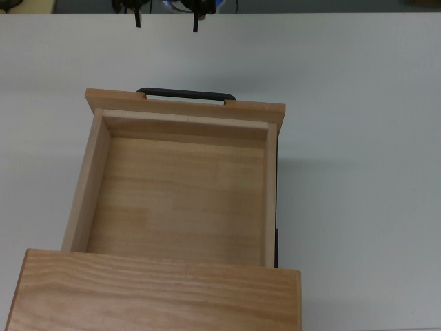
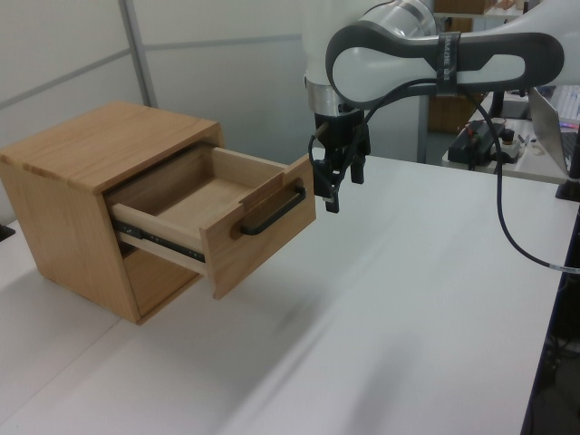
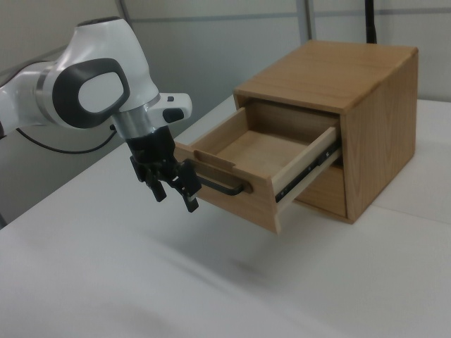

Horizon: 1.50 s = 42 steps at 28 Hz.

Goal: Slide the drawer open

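The gripper's (image 2: 343, 186) two black fingers (image 3: 191, 199) are spread apart with nothing between them, pointing down above the white table (image 2: 399, 308). In the top view only the two fingertips (image 1: 196, 26) show, at the upper edge, well apart from each other. The gripper hangs just beside the handle (image 3: 224, 186), on the left view's right of it, near but not touching. The thin black bar sits on the front panel of the drawer (image 3: 243, 158), a light wooden box that stands pulled well out of the cabinet (image 2: 77, 195) on dark side rails. Its inside is bare wood. In the right view the gripper (image 3: 175, 189) is on the right view's left of the drawer front. The white and grey arm (image 2: 426, 59) reaches in from the left view's upper right, a black cable (image 2: 507, 227) looping below it.
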Available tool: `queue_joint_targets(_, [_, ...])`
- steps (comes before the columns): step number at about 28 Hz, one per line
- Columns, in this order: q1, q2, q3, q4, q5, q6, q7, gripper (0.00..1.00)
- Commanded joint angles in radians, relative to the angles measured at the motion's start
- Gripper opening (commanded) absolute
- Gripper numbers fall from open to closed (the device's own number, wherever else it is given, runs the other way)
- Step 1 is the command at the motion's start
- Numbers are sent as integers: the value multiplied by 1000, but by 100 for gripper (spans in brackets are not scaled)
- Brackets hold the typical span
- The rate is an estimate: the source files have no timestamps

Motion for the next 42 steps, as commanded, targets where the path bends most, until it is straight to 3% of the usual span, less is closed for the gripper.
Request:
queue_joint_targets(1, [8,14,-2,27,-12,-27,-14,100])
queue_joint_targets(8, [8,13,-2,27,-6,-27,-9,100])
queue_joint_targets(18, [8,13,-2,27,40,-44,-6,100])
queue_joint_targets(42, [7,26,-4,49,45,-64,7,100])
